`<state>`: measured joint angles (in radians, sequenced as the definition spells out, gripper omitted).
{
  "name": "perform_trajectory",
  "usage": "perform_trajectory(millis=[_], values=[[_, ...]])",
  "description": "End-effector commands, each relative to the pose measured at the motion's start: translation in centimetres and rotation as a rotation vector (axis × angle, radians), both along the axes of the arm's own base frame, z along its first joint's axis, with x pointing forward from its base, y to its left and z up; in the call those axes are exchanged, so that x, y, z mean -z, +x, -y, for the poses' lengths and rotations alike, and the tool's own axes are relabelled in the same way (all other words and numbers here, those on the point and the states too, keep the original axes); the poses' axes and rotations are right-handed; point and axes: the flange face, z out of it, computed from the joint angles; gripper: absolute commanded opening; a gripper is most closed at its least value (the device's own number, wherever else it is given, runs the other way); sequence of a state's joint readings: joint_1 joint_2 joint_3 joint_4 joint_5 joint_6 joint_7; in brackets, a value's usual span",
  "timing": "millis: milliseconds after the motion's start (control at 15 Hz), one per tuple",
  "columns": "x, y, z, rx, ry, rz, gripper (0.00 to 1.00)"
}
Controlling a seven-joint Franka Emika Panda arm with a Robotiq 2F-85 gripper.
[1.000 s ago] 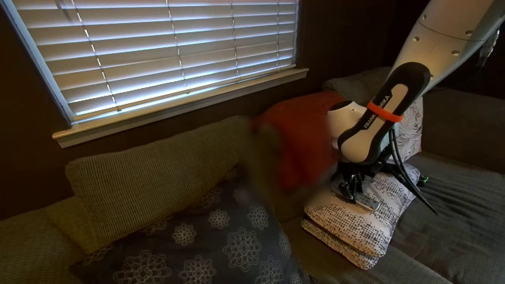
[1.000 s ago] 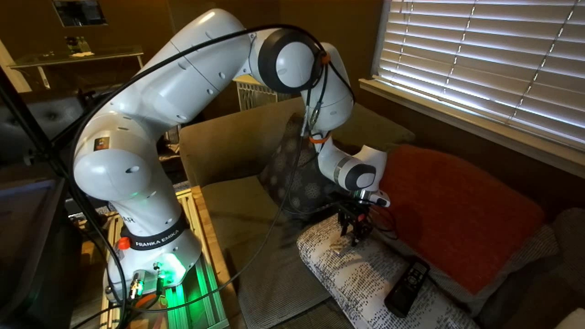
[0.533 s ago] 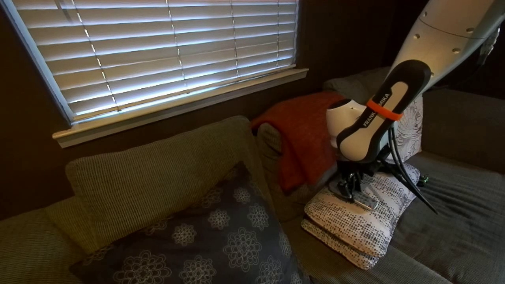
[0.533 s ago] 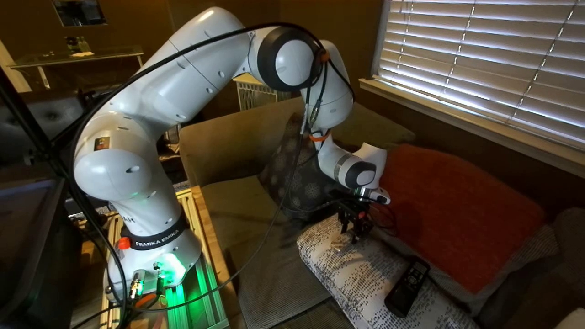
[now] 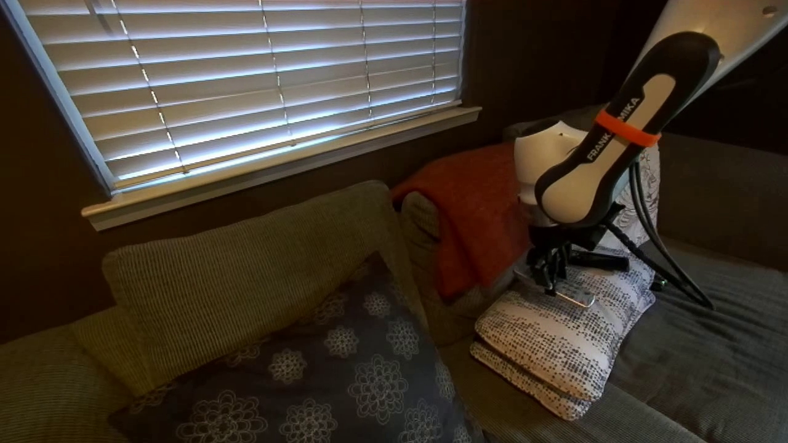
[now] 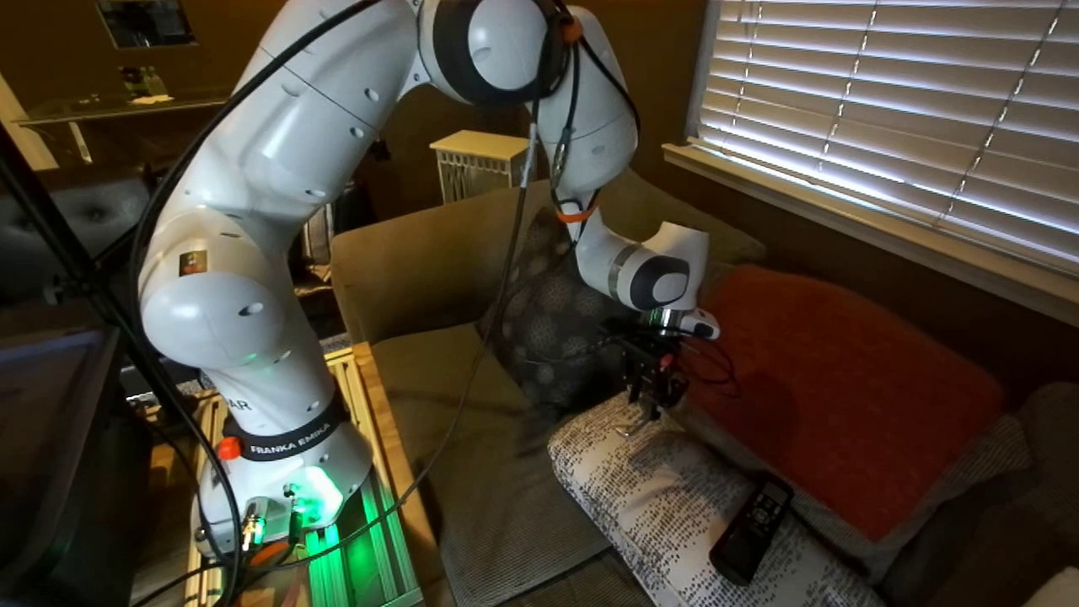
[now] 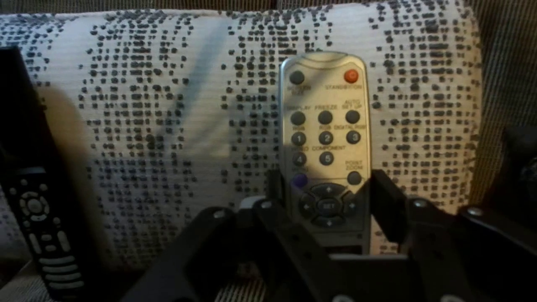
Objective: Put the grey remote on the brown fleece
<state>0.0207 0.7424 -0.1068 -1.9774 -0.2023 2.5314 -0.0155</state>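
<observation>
My gripper (image 7: 327, 197) is shut on the grey remote (image 7: 325, 105), with one finger along each long side near its lower half. In both exterior views the gripper (image 5: 552, 286) (image 6: 651, 410) points down over the white dotted pillow. The grey remote (image 5: 578, 294) juts out from the fingers and appears a little above that pillow; its end also shows small in an exterior view (image 6: 626, 429). The brown fleece (image 5: 471, 209) (image 6: 843, 388), rust-coloured, drapes over the sofa's back cushion, beside the gripper toward the window. It is out of the wrist view.
The white dotted pillow (image 5: 548, 351) (image 6: 649, 514) lies on the sofa seat. A black remote (image 6: 750, 529) (image 7: 46, 235) lies on it, also seen behind the gripper (image 5: 600, 261). A dark flower-patterned pillow (image 5: 345, 375) leans on the sofa back. The window sill (image 5: 283, 163) is behind.
My arm and gripper have risen, and the grey remote has come up with them from the dotted pillow. The black remote now shows behind the gripper in an exterior view.
</observation>
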Motion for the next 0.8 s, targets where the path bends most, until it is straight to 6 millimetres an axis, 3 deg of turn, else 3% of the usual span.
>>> perform_trajectory(millis=[0, 267, 733], values=[[-5.4, -2.1, -0.6, -0.041, -0.025, 0.039, 0.28], [-11.6, -2.2, -1.4, -0.072, -0.013, 0.119, 0.28], [-21.5, 0.7, -4.2, -0.100, 0.028, 0.279, 0.28]])
